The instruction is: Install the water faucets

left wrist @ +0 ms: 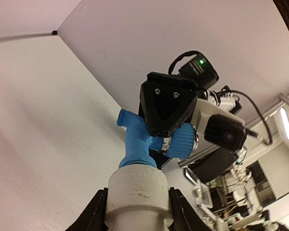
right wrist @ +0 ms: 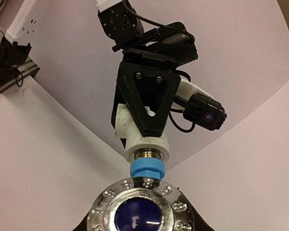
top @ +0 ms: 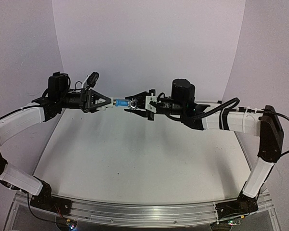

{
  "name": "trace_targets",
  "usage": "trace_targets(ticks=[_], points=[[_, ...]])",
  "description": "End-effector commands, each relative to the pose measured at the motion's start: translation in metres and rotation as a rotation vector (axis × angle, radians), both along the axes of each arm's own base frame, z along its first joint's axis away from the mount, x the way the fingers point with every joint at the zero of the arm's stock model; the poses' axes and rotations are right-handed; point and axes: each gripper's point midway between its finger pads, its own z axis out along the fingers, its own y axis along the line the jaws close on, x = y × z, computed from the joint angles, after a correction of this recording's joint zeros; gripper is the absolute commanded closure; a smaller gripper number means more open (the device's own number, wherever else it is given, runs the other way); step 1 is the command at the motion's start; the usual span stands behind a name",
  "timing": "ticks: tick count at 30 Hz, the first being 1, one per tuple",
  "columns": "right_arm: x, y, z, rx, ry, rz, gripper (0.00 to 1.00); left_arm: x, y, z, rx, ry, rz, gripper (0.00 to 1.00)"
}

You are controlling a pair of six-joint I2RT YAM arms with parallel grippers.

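You've got both arms up over the table. L gripper is clamped on the white fitting, R gripper on the light-blue tap. Tap meets the fitting end-on in mid-air, w/ metal thread showing btwn them.

white table, curved white backdrop behind, metal rail along near edge

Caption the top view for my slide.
Left gripper holds white fitting, right gripper holds blue faucet, joined above the table.
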Motion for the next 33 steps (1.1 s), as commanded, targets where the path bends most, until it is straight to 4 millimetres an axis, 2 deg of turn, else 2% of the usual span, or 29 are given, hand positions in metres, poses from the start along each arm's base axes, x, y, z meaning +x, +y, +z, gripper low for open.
trace_targets(ticks=[1, 5, 7, 9, 10, 14, 15, 18, 22, 25, 29, 30, 33], points=[[-0.040, -0.002, 0.017, -0.008, 0.291, 0.157, 1.00, -0.023, 0.003, 0.049, -0.043, -0.674, -0.057, 1.00], [-0.042, 0.000, 0.025, 0.002, 0.466, 0.166, 1.00, -0.029, 0.006, 0.041, -0.013, -0.945, -0.066, 1.00], [-0.038, 0.003, 0.029, 0.001, 0.623, 0.159, 1.00, -0.024, 0.007, 0.035, 0.030, -1.078, -0.037, 1.00], [-0.035, 0.004, 0.031, 0.002, 0.693, 0.147, 1.00, -0.018, 0.008, 0.033, 0.058, -1.123, -0.011, 1.00], [-0.032, 0.006, 0.031, 0.000, 0.826, 0.142, 1.00, -0.009, 0.010, 0.031, 0.106, -1.203, 0.026, 1.00], [-0.042, 0.008, 0.029, -0.037, 1.039, 0.199, 1.00, -0.001, 0.015, 0.026, 0.190, -1.367, 0.064, 1.00], [-0.043, 0.008, 0.029, -0.047, 1.121, 0.207, 1.00, 0.003, 0.015, 0.018, 0.222, -1.420, 0.052, 1.00], [-0.041, 0.008, 0.026, -0.054, 1.282, 0.196, 1.00, 0.017, 0.011, 0.007, 0.278, -1.452, 0.032, 1.00], [-0.035, 0.008, 0.026, -0.071, 1.501, 0.199, 1.00, 0.025, 0.009, 0.005, 0.320, -1.526, 0.034, 1.00], [-0.022, 0.010, 0.028, -0.076, 1.740, 0.186, 1.00, 0.037, 0.011, 0.001, 0.390, -1.590, 0.053, 1.00], [-0.005, 0.012, 0.015, -0.127, 2.041, 0.176, 1.00, 0.045, 0.009, -0.001, 0.419, -1.622, 0.052, 1.00], [-0.003, 0.012, 0.012, -0.147, 2.137, 0.178, 1.00, 0.048, 0.009, -0.002, 0.429, -1.629, 0.052, 1.00], [-0.002, 0.014, 0.001, -0.181, 2.283, 0.175, 1.00, 0.053, 0.009, -0.004, 0.446, -1.635, 0.056, 1.00]])
